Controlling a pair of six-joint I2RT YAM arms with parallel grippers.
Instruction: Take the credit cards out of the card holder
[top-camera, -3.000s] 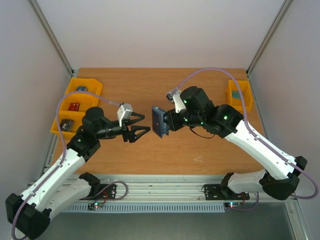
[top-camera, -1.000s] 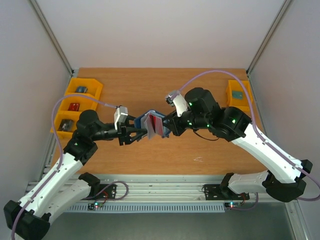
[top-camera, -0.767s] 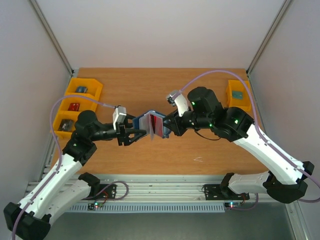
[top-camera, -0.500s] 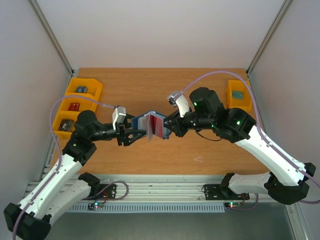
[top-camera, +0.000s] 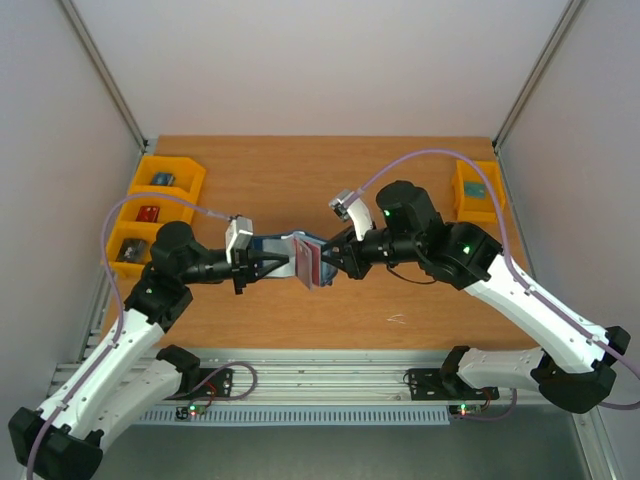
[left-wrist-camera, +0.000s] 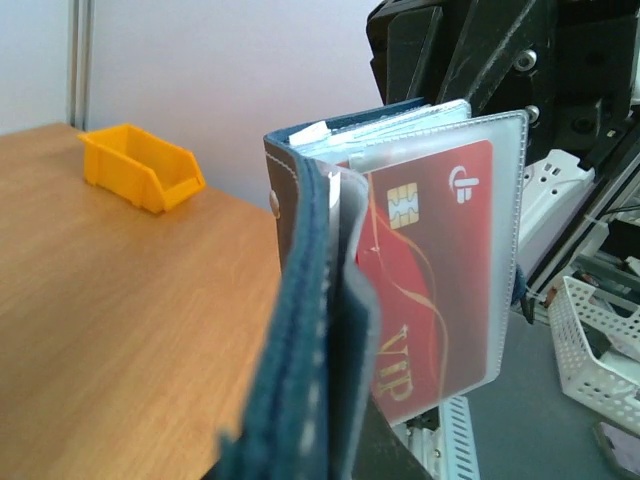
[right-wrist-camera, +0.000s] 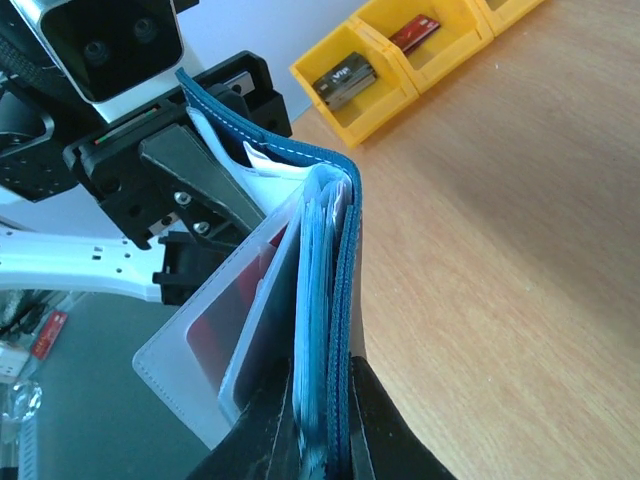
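Our left fingers (right-wrist-camera: 195, 170) are clamped on the open flap of the small navy-blue folding card holder (top-camera: 268, 245). Our right fingers (right-wrist-camera: 380, 445) grip its other end, above the wooden tabletop (top-camera: 300, 180). A red chip credit card (left-wrist-camera: 430, 280) stands upright in a clear plastic sleeve (left-wrist-camera: 505, 250), just beside the left fingers, likely the nearer to pull it.

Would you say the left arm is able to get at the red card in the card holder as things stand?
Probably not yet: the left tool is shut on the navy cover of the card holder, and the red card sits inside a clear sleeve. It would need to let go first.
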